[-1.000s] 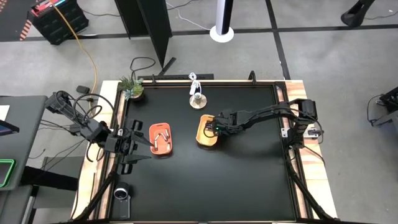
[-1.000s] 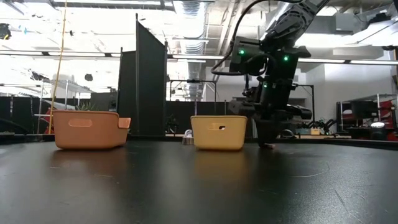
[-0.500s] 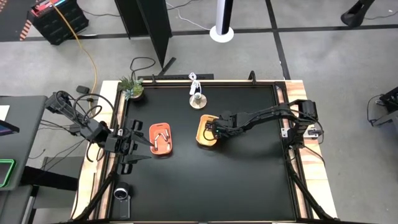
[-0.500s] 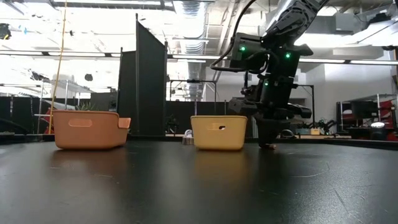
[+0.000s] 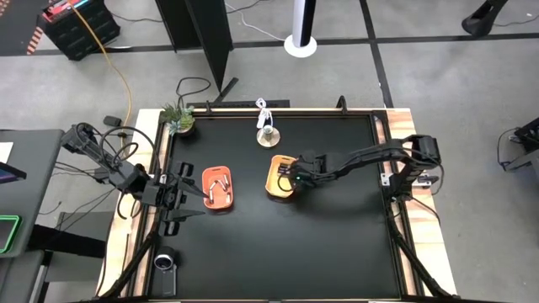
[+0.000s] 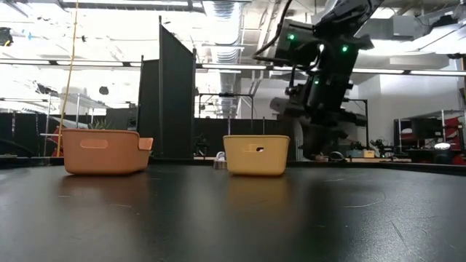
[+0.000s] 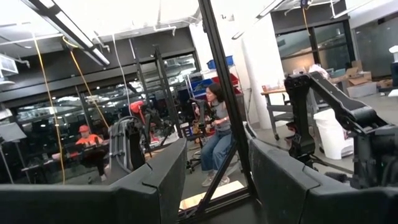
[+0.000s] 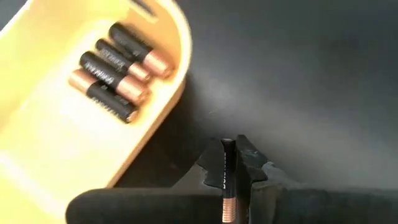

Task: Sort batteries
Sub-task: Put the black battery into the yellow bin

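Holding one dark battery (image 8: 226, 180), your right gripper (image 8: 227, 163) is pinched tight on it beside the yellow tray (image 8: 43, 134). Four dark batteries (image 8: 118, 71) lie inside already. Whitish ones (image 5: 218, 185) sit in the orange tray (image 5: 221, 200). Your left gripper (image 5: 181, 199) waits apart, fingers spread.

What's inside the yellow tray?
The yellow tray holds four black-and-copper batteries lying side by side at one end. The rest of its floor that shows is bare; part of the tray runs out of the picture, so anything there stays unseen.
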Motion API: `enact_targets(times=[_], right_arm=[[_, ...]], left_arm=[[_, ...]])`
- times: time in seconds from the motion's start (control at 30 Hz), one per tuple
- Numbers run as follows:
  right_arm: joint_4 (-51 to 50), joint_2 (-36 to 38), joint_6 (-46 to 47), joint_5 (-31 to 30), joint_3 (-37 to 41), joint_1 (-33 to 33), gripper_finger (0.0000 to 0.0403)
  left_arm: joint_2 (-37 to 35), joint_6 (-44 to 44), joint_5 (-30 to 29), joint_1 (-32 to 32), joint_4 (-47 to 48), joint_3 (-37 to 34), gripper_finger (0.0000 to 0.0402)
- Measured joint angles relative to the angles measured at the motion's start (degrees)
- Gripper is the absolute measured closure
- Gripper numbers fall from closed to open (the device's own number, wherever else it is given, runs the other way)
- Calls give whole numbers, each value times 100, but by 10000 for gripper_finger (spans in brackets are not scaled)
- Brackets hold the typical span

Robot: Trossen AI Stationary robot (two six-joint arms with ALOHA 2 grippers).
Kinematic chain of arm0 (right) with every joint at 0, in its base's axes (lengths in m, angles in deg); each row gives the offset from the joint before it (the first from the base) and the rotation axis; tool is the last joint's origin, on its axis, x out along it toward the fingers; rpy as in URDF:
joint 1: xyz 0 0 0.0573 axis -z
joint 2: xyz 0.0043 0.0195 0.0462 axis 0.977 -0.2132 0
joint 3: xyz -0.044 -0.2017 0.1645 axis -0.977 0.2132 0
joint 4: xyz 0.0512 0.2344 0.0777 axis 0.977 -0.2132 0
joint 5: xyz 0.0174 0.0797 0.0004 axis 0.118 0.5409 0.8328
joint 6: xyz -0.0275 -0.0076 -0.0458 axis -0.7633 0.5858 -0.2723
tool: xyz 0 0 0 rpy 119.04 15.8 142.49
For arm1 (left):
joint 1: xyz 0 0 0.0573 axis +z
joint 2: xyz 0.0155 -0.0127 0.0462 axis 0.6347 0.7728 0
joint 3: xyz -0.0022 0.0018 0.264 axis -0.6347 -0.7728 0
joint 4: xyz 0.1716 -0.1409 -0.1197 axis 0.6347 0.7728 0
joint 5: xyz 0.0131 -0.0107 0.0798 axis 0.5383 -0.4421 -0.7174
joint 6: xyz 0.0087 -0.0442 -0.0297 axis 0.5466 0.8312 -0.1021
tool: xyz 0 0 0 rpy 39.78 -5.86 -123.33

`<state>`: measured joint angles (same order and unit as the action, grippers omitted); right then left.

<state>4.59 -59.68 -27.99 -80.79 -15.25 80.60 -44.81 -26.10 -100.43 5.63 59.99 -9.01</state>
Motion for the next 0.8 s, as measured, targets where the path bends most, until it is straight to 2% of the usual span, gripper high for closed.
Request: enact_targets(times=[0.3,0.43,0.6,0.8], right_arm=[[-45,693,-2,-541,0,-229,387],[706,903,-455,-854,-4,-415,387],[2242,690,-1310,-832,-30,-561,387],[2141,111,-1645,-715,-239,-499,371]], left_arm=[[0,43,-34,0,25,0,233],[2,44,-317,-2,162,2,233],[7,235,-920,1,461,2,233],[3,690,-1359,1,813,2,233]])
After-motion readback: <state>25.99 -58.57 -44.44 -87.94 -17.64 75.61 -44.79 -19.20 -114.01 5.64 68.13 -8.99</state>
